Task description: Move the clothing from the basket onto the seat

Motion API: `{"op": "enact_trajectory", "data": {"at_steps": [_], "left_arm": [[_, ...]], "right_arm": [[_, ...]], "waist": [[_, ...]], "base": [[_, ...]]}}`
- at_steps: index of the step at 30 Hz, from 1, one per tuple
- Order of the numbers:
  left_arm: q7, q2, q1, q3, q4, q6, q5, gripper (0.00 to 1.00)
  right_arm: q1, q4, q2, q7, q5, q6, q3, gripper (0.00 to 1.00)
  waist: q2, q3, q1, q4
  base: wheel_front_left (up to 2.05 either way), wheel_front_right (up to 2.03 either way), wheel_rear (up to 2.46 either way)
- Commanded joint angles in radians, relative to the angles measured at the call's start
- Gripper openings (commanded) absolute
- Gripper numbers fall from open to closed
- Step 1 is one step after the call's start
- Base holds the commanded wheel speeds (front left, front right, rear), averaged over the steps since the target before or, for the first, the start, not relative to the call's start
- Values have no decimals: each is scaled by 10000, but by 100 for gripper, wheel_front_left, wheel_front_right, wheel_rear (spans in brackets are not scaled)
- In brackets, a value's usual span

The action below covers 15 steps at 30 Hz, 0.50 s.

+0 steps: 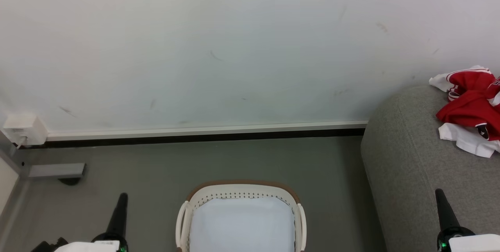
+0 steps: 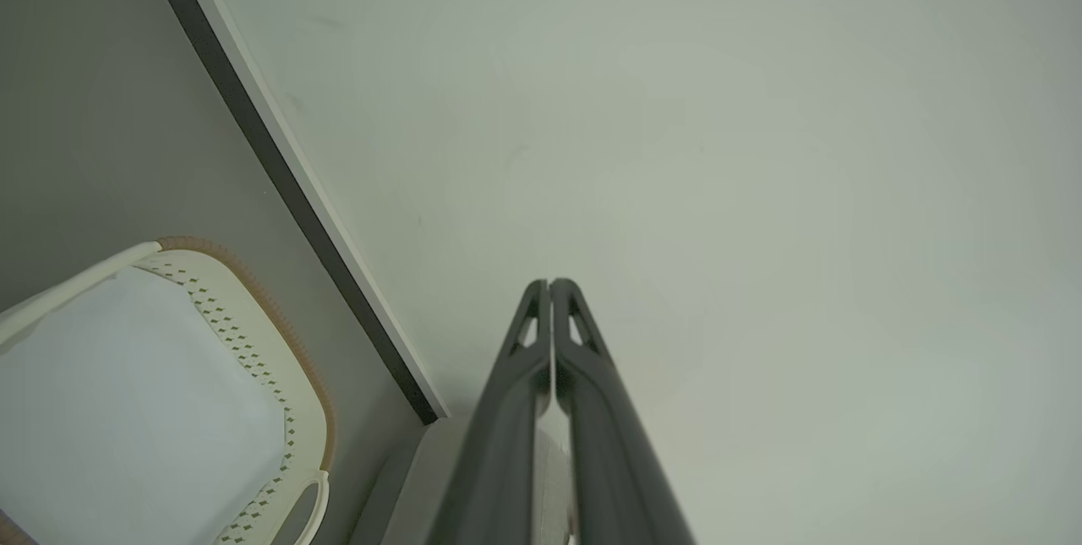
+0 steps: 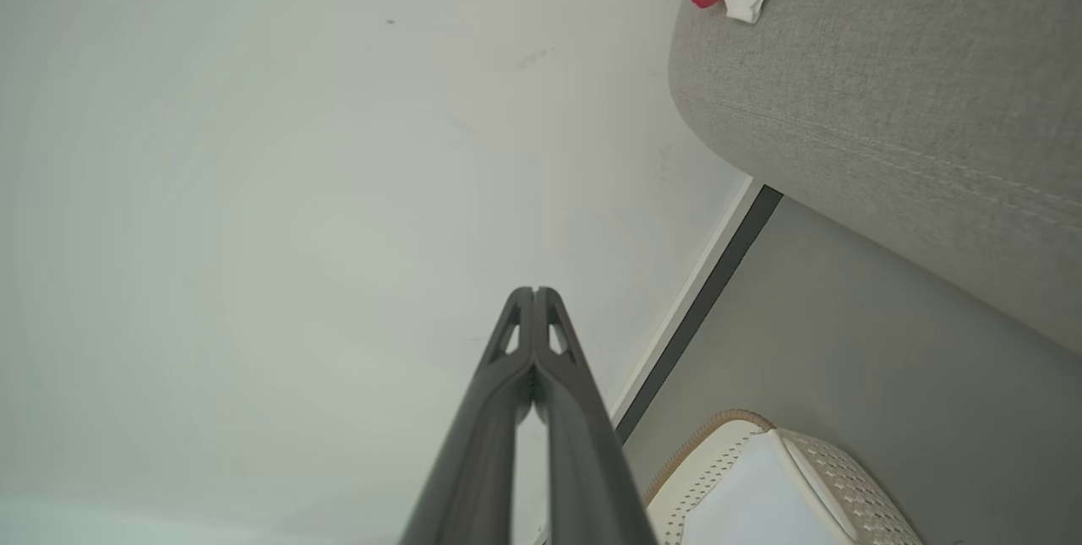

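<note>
1 heap of red-and-white fabric clothing [image 1: 470,107] lies on the light grey upholstered seat [image 1: 406,166], well beyond the right tool [image 1: 439,193]. It and the left tool [image 1: 122,197] point forward, fingers together, empty.

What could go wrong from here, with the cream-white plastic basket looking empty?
1. The red and white sports garments lie bunched near the rounded end of the light grey fabric sofa; they might slide off.
2. The shut right hand stands close to that sofa; turning could snag the fabric.
3. The basket sits just ahead; driving forward may bump it.
</note>
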Motion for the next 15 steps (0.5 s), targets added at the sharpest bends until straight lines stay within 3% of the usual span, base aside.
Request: {"op": "enact_trajectory", "data": {"at_steps": [1, 15], "left_arm": [[75, 67, -202, 55, -79, 10, -342, 0], [359, 68, -326, 88, -120, 11, -1382, 0]], "right_arm": [[-212, -121, -97, 74, 250, -18, -71, 0], [-228, -271, -103, 381, 1341, -20, -233, 0]], "waist": [[0, 4, -1, 4], [0, 40, -1, 42]], "base": [[0, 0, 0], [0, 0, 0]]}}
